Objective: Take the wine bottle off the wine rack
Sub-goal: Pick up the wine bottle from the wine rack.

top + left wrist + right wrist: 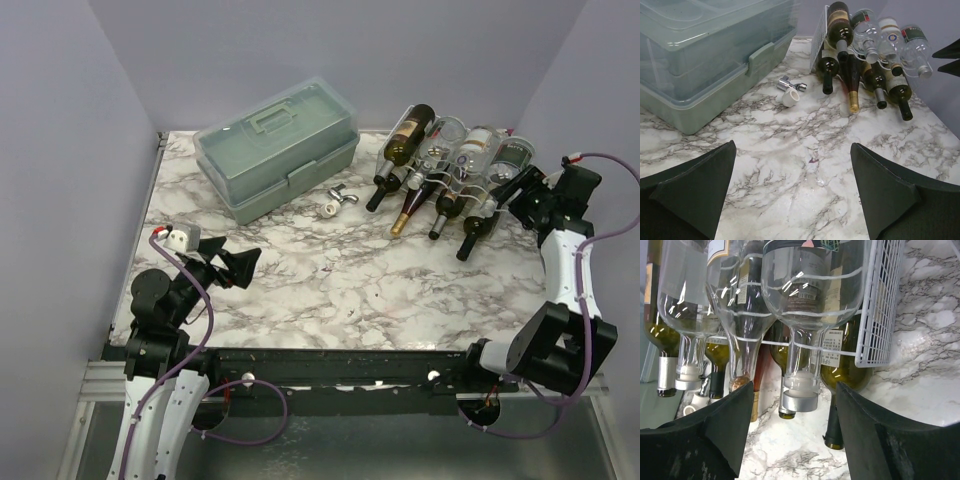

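As the top view has it: rack [455, 165] far right, loaded; right gripper [515, 192] at its right end; left gripper [235, 268] idle, spread wide.
Left wrist: necks [854, 95] point toward me.
Right wrist: fingers [725, 430] apart, straddling clear bottle's [810, 285] capped neck, not touching. I'd centre, close gently, draw out neckwards.

1. No lettering can be read anywhere.
2. In the wine rack [881, 315], the dark green bottle [850, 376] against the side grid carries a white label [831, 347]; its fine print is too small to read.
3. On the rack's upper row, the rightmost clear bottle [917, 50] bears a green label [912, 34], and the neighbouring clear bottle [888, 47] has a round emblem [891, 37]. Both are blurred.
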